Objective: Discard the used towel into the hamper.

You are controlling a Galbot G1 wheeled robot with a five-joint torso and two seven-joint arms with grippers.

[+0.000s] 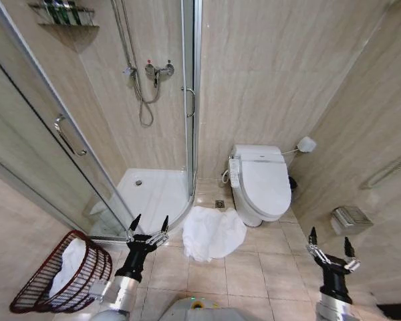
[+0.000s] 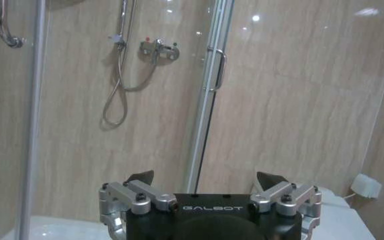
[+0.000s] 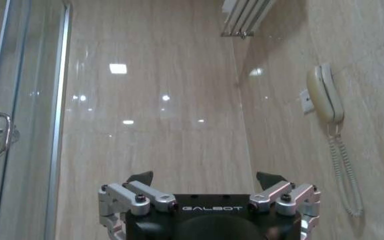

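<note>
On floor before toilet [image 1: 262, 184], we see crumpled white towel [image 1: 212, 233]; hamper [image 1: 37, 287] tipped toward shower, white cloth [image 1: 68, 264] inside. Left gripper [image 1: 149, 226], right gripper [image 1: 329, 242]: jaws spread, empty.

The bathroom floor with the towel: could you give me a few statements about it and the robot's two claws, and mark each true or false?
1. A white towel lies on the floor tiles between the shower and the toilet. True.
2. The left gripper is clamped on the towel. False: it is open, empty and held up beside the towel.
3. The hamper stands at the robot's left, tilted, with white cloth inside. True.
4. The right gripper holds the hamper. False: it is open and empty at the robot's right, far from the hamper.
5. The toilet lid is up. False: it is shut.
</note>
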